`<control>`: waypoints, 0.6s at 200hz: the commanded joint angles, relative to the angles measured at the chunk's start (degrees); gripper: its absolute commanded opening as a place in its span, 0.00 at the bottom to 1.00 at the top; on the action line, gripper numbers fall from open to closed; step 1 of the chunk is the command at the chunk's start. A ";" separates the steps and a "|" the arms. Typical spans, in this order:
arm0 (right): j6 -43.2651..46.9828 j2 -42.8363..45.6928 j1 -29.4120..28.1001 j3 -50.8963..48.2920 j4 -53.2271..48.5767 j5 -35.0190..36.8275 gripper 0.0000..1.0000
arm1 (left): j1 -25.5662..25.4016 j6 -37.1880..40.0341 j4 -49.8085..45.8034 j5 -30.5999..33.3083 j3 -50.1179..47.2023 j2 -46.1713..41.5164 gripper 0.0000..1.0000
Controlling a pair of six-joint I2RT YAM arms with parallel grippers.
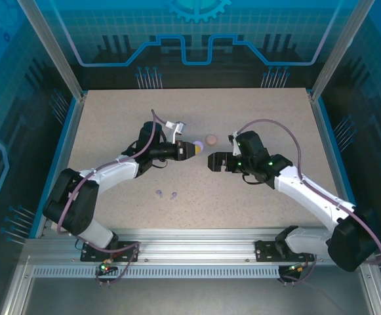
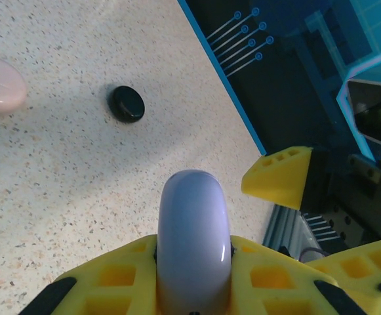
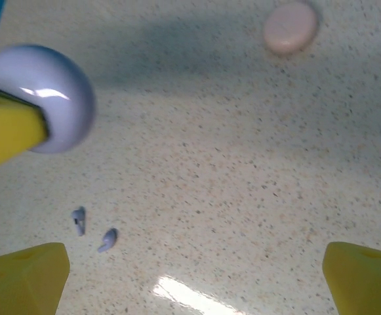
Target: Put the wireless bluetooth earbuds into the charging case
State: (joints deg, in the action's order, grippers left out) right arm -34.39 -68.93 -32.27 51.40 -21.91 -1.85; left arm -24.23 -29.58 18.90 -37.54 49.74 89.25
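Note:
My left gripper (image 1: 191,149) is shut on a lilac round charging case (image 2: 193,243), held edge-on above the table; the case's lid looks closed. In the right wrist view the same lilac case (image 3: 46,92) hangs at the upper left. Two lilac earbuds (image 3: 79,220) (image 3: 108,239) lie loose on the table below it; from above the pair (image 1: 160,193) (image 1: 173,195) sits near the table's front middle. My right gripper (image 1: 211,161) stands open and empty just right of the held case, with one of its fingertips (image 2: 279,174) showing in the left wrist view.
A pink round case (image 1: 211,139) rests shut on the table behind the two grippers, also seen as the pink case (image 3: 290,26) in the right wrist view. A black round case (image 2: 126,103) lies further off. The speckled tabletop (image 1: 111,118) is bordered by a blue rim.

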 commanded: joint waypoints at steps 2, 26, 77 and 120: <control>2.02 3.21 -0.56 -0.68 4.09 -2.22 1.00 | 1.23 0.65 0.61 -5.88 1.73 0.75 0.00; 2.00 4.06 -0.51 -0.68 5.08 -2.64 1.00 | 1.74 -0.56 3.20 -8.05 1.01 0.84 0.00; 0.92 0.21 0.10 2.10 6.39 -4.01 1.00 | 1.78 -1.05 4.30 -10.55 1.10 0.74 0.00; 0.21 -2.73 0.81 4.39 8.00 -4.81 1.00 | 1.74 -1.16 4.37 -11.57 0.98 0.46 0.00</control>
State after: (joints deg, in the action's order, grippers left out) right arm -33.61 -70.63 -32.16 52.93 -16.69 -5.21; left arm -22.81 -30.09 21.67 -46.41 49.76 89.65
